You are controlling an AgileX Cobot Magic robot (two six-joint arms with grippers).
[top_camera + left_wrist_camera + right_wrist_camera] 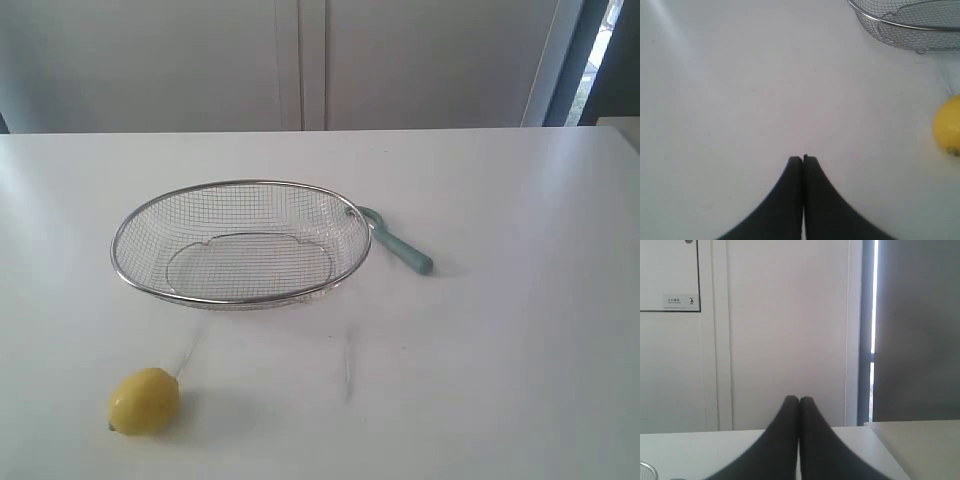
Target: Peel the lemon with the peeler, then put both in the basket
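The yellow lemon (pixel 144 401) lies on the white table near the front left; the left wrist view catches it (pixel 948 125) at the frame's edge. The wire-mesh basket (pixel 140 285) stands empty in the middle, and a part of the basket's rim (pixel 890 22) shows in the left wrist view. The peeler (pixel 400 250) lies against the basket's right side, teal handle pointing away, blade head partly hidden behind the rim. My left gripper (pixel 803 159) is shut over bare table, apart from the lemon. My right gripper (pixel 799 400) is shut, holding nothing, facing the back wall. Neither arm shows in the exterior view.
The white table (pixel 500 350) runs to a back edge below pale wall panels (pixel 300 60). A second surface (pixel 920 445) adjoins the table at its right end. A sliver of mesh (pixel 646 471) shows in the right wrist view.
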